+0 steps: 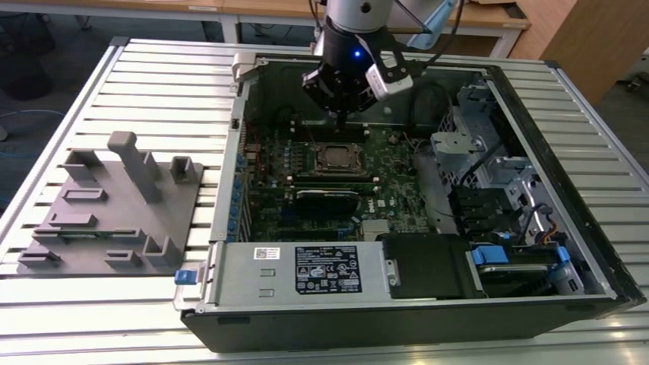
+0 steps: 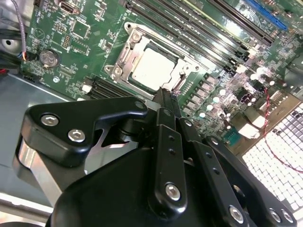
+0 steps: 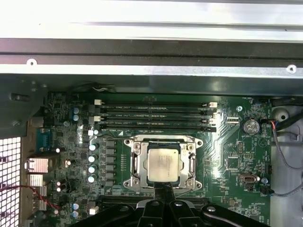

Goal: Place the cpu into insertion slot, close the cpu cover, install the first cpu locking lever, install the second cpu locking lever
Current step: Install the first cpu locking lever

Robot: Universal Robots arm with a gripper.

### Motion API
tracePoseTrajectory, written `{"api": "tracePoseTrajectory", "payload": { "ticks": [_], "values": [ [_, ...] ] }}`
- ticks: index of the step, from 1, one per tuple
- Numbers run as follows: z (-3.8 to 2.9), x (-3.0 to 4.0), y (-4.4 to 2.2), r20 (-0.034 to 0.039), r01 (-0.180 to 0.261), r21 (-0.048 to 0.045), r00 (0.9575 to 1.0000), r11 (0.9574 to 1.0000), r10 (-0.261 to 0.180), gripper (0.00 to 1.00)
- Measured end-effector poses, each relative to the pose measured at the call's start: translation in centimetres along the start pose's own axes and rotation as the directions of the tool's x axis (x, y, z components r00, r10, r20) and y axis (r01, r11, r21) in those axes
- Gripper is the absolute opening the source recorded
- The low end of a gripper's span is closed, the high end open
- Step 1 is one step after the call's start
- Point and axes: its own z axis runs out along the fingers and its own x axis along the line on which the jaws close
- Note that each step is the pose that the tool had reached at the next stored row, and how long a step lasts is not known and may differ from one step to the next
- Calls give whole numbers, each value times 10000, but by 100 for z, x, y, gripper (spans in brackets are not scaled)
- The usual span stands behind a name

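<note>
Silver-grey cpu (image 3: pixel 164 163) lies flat in the insertion slot (image 3: pixel 128 183) on the green board (image 3: pixel 227 161). We see its metal top through the square window of the cpu cover (image 3: pixel 139 163). That cover lies down over the slot, its silvery frame around the chip on all four sides. In the second wrist view the cpu (image 2: pixel 152 71) and the cover (image 2: pixel 124 64) appear in the same arrangement.

We find the claw (image 3: pixel 164 188) with its black fingers pressed together to a narrow tip, pinching nothing that we can see. In both wrist views this tip (image 2: pixel 165 93) points at the edge of the slot, on the side away from the bank of long black memory slots (image 3: pixel 156 116). We cannot tell whether the tip touches the frame. We also cannot tell how the locking levers stand.

In the exterior view the claw (image 1: pixel 343 118) hangs inside the open computer case (image 1: pixel 568 228), just beside the slot (image 1: pixel 321 161) at mid-board. The case lies on a slatted metal desk (image 1: pixel 163 84). A grey power supply (image 1: pixel 304 270) fills the left part of the case's near edge. On the exterior view's left, well apart from the case, a grey moulded fixture (image 1: pixel 112 220) rests on the desk.
</note>
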Motion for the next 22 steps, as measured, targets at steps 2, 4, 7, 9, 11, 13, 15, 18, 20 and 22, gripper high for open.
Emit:
{"api": "tracePoseTrajectory", "payload": {
  "ticks": [2,4,7,9,11,13,15,18,20,22],
  "values": [
    [0,11,0,0,0,2,10000,10000,0,10],
    [0,11,0,0,1,2,10000,10000,-1,10],
    [1,19,0,1,-2,1,10000,10000,2,10],
    [1,38,0,2,0,1,10000,10000,0,10],
    [1,43,0,2,0,1,10000,10000,0,10],
    [1,43,0,1,2,1,10000,10000,-2,10],
    [1,45,0,2,0,2,10000,10000,0,10],
    [4,71,0,3,0,0,10000,10000,0,10],
    [6,96,0,4,0,1,10000,10000,0,10],
    [7,111,0,4,0,1,10000,10000,0,10]
  ]
}}
